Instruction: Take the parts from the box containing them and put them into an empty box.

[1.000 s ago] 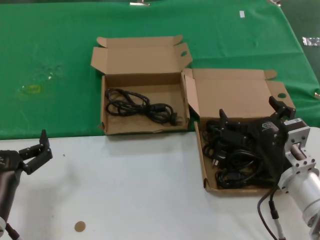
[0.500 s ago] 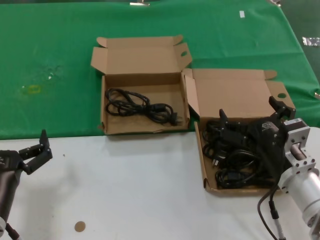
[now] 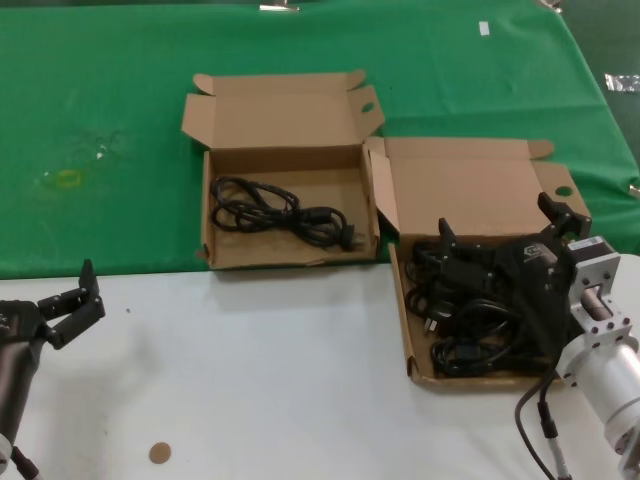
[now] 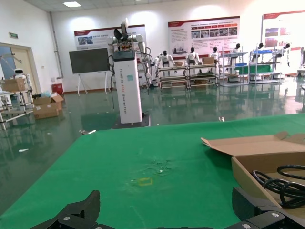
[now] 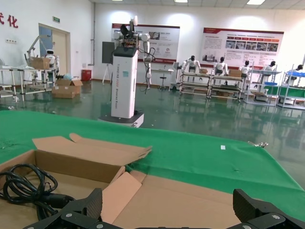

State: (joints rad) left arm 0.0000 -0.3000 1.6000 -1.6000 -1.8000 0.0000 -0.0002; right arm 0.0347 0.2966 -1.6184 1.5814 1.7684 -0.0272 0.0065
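The box containing the parts [image 3: 405, 300] lies at the right, its lid's slanted flap [image 3: 381, 188] raised. Several black power cords [image 3: 470, 320] fill its tray. My right gripper [image 3: 497, 222] hovers open and empty just above these cords, jaws spread wide. In the right wrist view this gripper [image 5: 169, 210] looks over the lid [image 5: 190, 200]. The box with ear-tabbed lid corners [image 3: 285, 255] stands to the left and holds one looped cord [image 3: 280, 210]. That cord also shows in the right wrist view [image 5: 24, 186] and the left wrist view [image 4: 281, 181]. My left gripper [image 3: 68, 300] is parked open at the near left.
A green cloth [image 3: 100, 150] covers the far half of the table, with a yellowish mark [image 3: 65, 178] on it. The near half is white [image 3: 280, 370], with a small brown disc [image 3: 159, 453] near the front edge. The two boxes almost touch.
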